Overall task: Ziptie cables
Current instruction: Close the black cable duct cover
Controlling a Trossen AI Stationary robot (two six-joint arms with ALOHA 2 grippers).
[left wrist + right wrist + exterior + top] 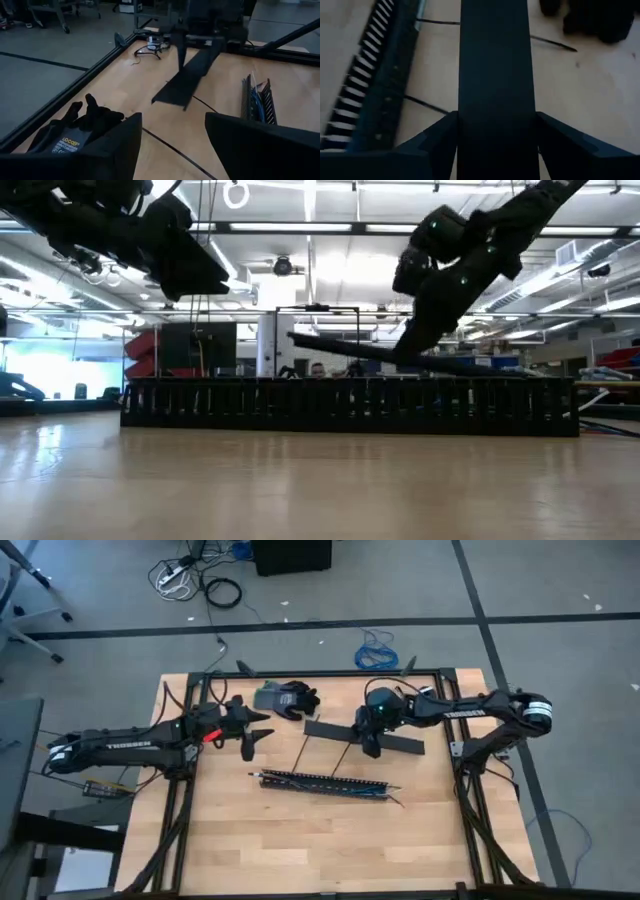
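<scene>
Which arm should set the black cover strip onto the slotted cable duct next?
Right. Its end effector already holds the black cover strip in the air, close behind the slotted duct. The left end effector is open, empty, and farther off near the gloves.

My overhead camera looks straight down, my low one level across the boards; both share the long black slotted duct.

Ceiling strip lights lit the room evenly from overhead, leaving the arms in the low view as near-black silhouettes. The counter carried only soft shadows. The right wrist view was dim and blurred.
</scene>
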